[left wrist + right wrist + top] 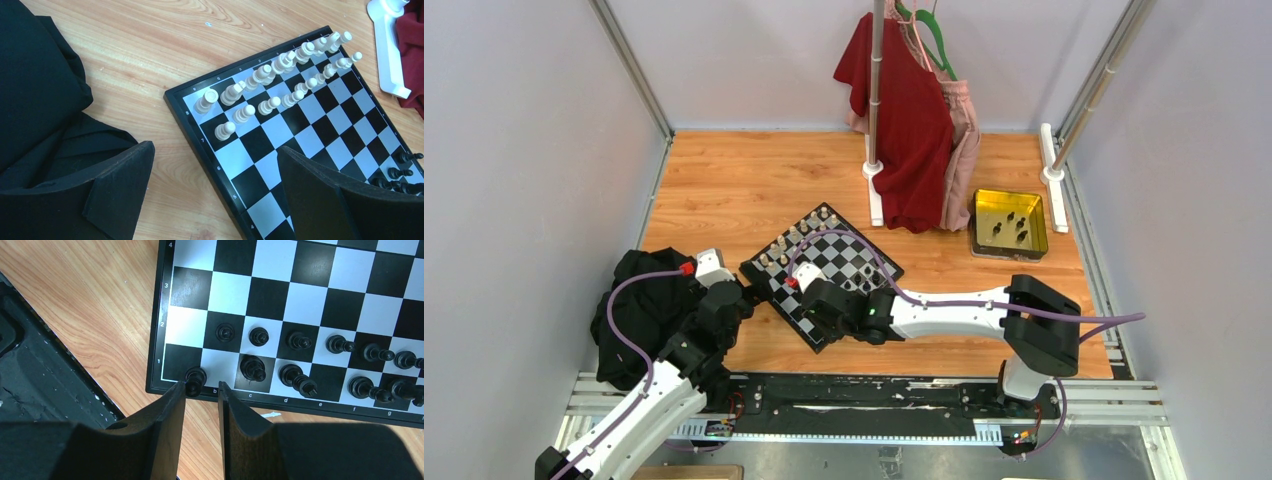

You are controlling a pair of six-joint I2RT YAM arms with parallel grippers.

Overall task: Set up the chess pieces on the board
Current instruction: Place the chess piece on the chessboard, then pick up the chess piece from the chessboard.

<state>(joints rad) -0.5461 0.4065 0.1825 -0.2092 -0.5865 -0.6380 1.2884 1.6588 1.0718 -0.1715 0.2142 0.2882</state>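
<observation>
Right gripper (201, 386) fingers fill the bottom of my wrist view, a narrow gap between them and nothing pinched. One black piece (195, 378) stands just off the left fingertip, on the line between the corner square and its neighbour and close to the rim of the board (265, 295). My worry is that piece: I judge that any sideways drift as I back off would tip it or push it off the edge, since the fingers are much bigger than the chessmen. The other black pieces (300, 360) are packed closely along the two near rows, so a clumsy approach could topple several. The cream pieces (280, 75) fill the far rows. The left gripper (215, 200) hangs spread wide over the board's corner, beside a black cloth (639, 310). More black men (1009, 225) wait in the yellow tray (1008, 194), close under hanging clothes (909, 120) that crowd the reach.
</observation>
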